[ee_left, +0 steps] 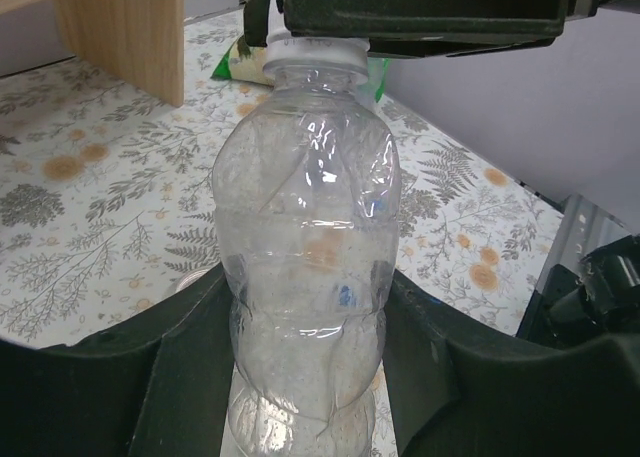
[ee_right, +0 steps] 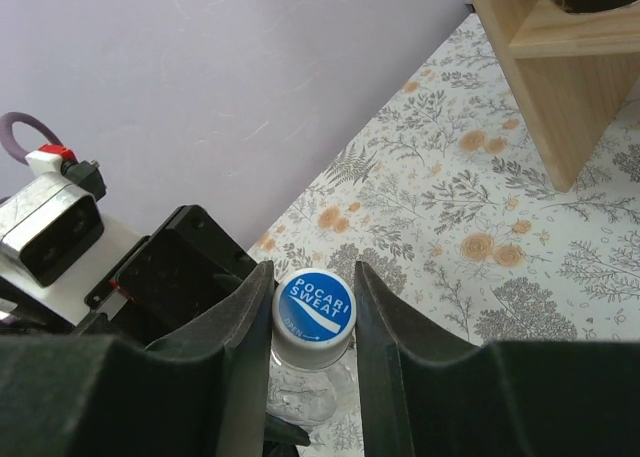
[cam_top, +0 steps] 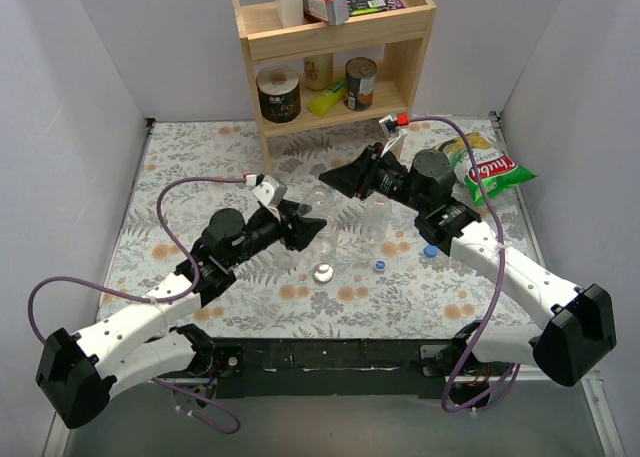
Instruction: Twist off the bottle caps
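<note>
White walls box in a table (cam_top: pixel 180 167) under a flowered cloth, with a wooden shelf (cam_top: pixel 335 37) at the far edge. From above, your left gripper (cam_top: pixel 308 227) and right gripper (cam_top: pixel 335 184) meet mid-table on 1 clear bottle (cam_top: pixel 322 233). A second bottle (cam_top: pixel 378 222) stands just beside it. A whitish cap (cam_top: pixel 323 273) and 2 loose blue caps (cam_top: pixel 381 265) lie on the cloth nearby.

In the left wrist view, your left fingers (ee_left: pixel 180 377) are closed round the bottle's lower body, pressing both sides. The bottle stands upright, colourless and crinkled, with a white neck ring (ee_left: pixel 310 47) just under the right gripper, which hides the top. Hold firmly enough that the body cannot spin, but do not crush the thin wall.

In the right wrist view, the blue cap (ee_right: pixel 314 305), printed POCARI SWEAT, sits between your right fingers (ee_right: pixel 240 327). They are set narrow, and both pads look to touch its rim. Keep the cap centred and squeeze before you turn. Rotate about the bottle's own axis, and lift only once the thread lets go.
</note>
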### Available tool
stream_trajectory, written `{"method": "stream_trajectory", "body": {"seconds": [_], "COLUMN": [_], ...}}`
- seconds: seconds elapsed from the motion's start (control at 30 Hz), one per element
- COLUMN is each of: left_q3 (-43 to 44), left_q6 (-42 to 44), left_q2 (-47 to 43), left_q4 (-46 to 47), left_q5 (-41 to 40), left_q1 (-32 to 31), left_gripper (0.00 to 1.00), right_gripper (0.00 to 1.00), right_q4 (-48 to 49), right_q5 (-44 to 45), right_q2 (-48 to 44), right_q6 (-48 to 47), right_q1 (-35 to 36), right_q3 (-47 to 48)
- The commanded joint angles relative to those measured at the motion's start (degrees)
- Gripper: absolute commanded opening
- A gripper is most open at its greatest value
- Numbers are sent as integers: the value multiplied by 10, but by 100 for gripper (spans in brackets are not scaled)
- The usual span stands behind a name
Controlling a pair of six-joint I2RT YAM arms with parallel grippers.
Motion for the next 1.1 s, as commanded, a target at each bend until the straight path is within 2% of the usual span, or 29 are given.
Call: {"method": "stream_trajectory", "body": {"seconds": [0.0,0.37,0.53,0.6,0.77,1.0,1.03,1.07], "left_q3": [-6,-9,13,16,21,33,35,38], "left_q6": [-27,-87,-115,-116,-94,-48,-27,-15], "left_q2": [-13,6,38,41,34,33,33,33], "left_q4": [63,162,184,178,151,79,66,53], "left_q5": [123,421,515,526,517,463,448,416], "left_q1": [31,75,84,84,84,84,84,84], "left_gripper": [30,29,29,29,29,29,29,29], "right_gripper": [1,1,1,1,1,1,6,17], "right_q4": [34,94,119,120,96,22,7,-4], "right_q5": [-27,-132,-228,-265,-294,-235,-222,-212], "right_q2": [-11,-16,-11,-8,-7,-13,-16,-20], "right_q6": [-35,-72,-108,-119,-148,-167,-169,-173], "right_q1": [4,3,2,1,-1,-10,-13,-14], "right_q3": [12,11,15,19,29,53,58,65]}}
